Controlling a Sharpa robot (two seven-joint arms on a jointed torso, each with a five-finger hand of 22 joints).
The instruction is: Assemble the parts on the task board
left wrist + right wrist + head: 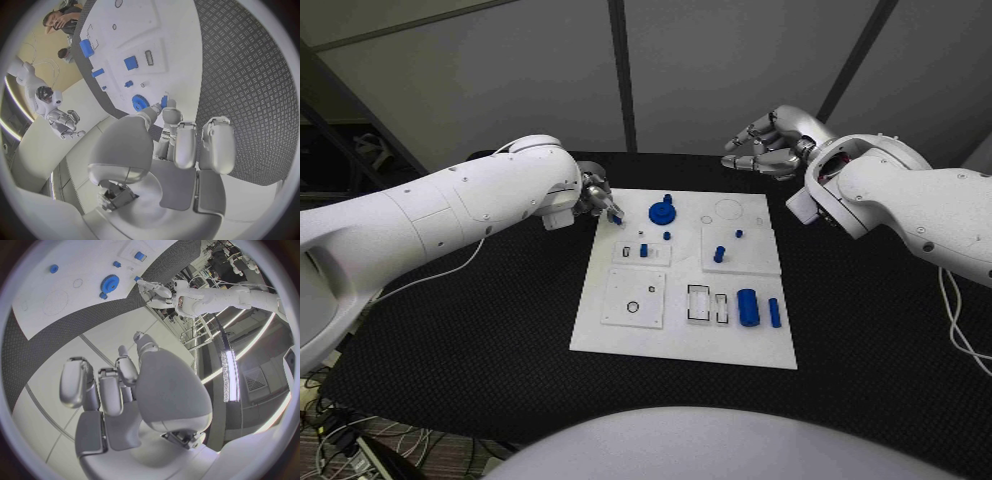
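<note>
Holding a small blue part [615, 214] between its fingertips, the left hand [596, 195] stands at the far left corner of the task board [625, 335], just over the board's edge. In the left wrist view the same small blue part [164, 102] is pinched at the fingertips [170, 116], while the other fingers lie curled beside it. The blue gear [661, 212] stands on the board just beside this hand, toward the board's middle, and I judge that the coming move turns on this relation: the pinched piece is next to the gear and above the white plate, so the hand has only a short way to go sideways and down. How the long axis of the pinched part lies I cannot tell, because the fingers hide most of it.

The right hand [769, 145] is well apart from the board, raised behind its far right corner, with the fingers curled in and nothing between them. The left hand is clearly the nearer one to the parts in the far row.

On the near part of the board a blue cylinder [747, 306] and a thin blue bar [775, 312] lie side by side, both with the long axis running from far to near. A small blue peg [718, 254] stands near the board's middle. The black worktop [473, 340] carries the board.
</note>
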